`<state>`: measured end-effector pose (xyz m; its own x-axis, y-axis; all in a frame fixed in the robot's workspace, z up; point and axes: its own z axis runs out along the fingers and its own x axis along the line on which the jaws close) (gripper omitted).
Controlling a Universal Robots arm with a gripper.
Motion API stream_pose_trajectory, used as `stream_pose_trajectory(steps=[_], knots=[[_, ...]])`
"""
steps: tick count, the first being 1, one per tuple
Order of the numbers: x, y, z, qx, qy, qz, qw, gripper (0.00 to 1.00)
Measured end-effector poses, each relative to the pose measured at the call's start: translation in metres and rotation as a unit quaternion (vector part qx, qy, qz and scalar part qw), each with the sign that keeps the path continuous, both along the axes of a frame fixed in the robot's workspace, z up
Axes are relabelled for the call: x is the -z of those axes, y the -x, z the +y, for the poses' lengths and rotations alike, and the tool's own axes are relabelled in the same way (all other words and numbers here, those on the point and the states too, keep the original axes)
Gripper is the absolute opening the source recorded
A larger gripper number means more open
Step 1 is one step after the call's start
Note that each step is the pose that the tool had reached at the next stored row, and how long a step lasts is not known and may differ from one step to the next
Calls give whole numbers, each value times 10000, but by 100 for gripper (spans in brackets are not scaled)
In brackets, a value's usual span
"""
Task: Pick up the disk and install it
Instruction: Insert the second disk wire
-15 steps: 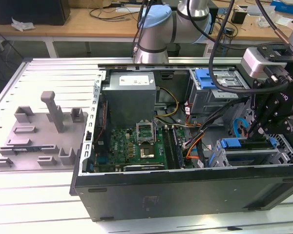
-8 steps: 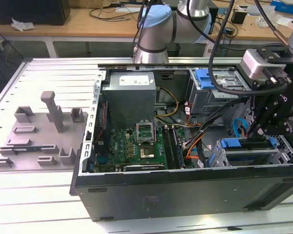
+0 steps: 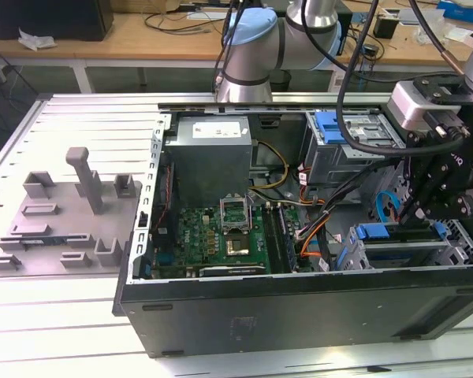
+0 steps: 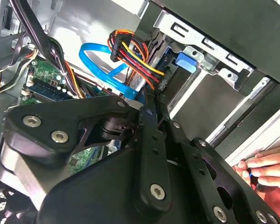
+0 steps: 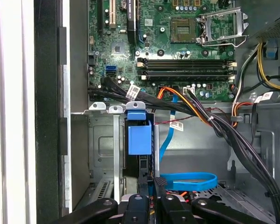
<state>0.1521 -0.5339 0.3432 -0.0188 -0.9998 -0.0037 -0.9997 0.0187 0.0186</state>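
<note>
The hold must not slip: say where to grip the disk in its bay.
Probably the blue carrier end of the disk, the part that stands exposed. Come from the open side, in line with its length: the metal cage flanks it.

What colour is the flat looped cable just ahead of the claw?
Blue; the looped cable shows best in the first wrist view.

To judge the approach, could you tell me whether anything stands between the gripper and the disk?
Nothing visible does: the disk sits in the drive cage directly ahead of the gripper. A blue cable loops just beside the gripper.
</note>
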Motion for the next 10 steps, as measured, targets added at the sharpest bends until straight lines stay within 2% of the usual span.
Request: stream_pose_trajectory(steps=[10], knots=[[-15,0,1,-4,-1,0,10000,16]])
